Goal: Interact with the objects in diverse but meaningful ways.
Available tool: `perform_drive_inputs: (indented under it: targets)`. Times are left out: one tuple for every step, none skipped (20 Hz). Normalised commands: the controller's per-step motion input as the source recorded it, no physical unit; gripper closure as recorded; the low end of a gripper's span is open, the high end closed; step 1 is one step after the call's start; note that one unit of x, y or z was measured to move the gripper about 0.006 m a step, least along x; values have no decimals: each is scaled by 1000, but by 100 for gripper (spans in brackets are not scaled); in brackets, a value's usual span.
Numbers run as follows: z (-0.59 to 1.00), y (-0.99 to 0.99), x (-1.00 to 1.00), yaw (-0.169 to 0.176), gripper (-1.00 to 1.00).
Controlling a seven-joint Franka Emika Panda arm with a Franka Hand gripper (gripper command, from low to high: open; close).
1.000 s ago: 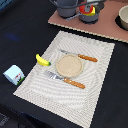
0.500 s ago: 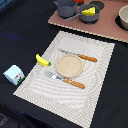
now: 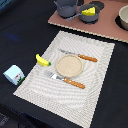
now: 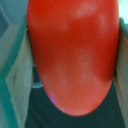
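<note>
The wrist view is filled by the red tomato-like ball (image 4: 75,55). My gripper (image 4: 70,65) is shut on it, with one finger (image 4: 14,75) against each side. Neither the gripper nor the ball shows in the exterior view. There, the yellow cheese wedge (image 3: 89,11) lies in a grey pan (image 3: 83,18) on the brown board at the back. On the striped placemat's edge, toward the exterior view's left, lies the yellow banana (image 3: 43,60). The white-blue carton (image 3: 14,74) stands on the dark table beyond it.
A round tan plate (image 3: 68,64) sits mid-placemat (image 3: 95,60) between an orange-handled knife (image 3: 80,57) and fork (image 3: 67,80). A grey pot (image 3: 66,7) stands beside the pan on the brown board (image 3: 107,27). A bowl (image 3: 123,17) is at the exterior view's right.
A red shape seen beside the cheese wedge one second ago is gone from the exterior view. The items on the placemat and the carton have not moved.
</note>
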Motion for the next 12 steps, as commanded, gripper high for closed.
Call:
perform_drive_inputs:
  targets:
    - [-449, 91, -323, 4, 100]
    - [-457, 91, -340, 5, 100]
    - [-480, 89, -374, 5, 100]
    - [-486, 74, -394, 5, 100]
    - [-500, 66, -437, 5, 100]
    - [-491, 43, -463, 4, 100]
    - [-480, 49, -469, 5, 100]
    - [-480, 37, -503, 4, 100]
    - [-471, 49, -497, 4, 100]
    - [-474, 49, -503, 3, 100]
    - [-466, 40, -520, 3, 100]
    - [-463, 54, -517, 3, 100]
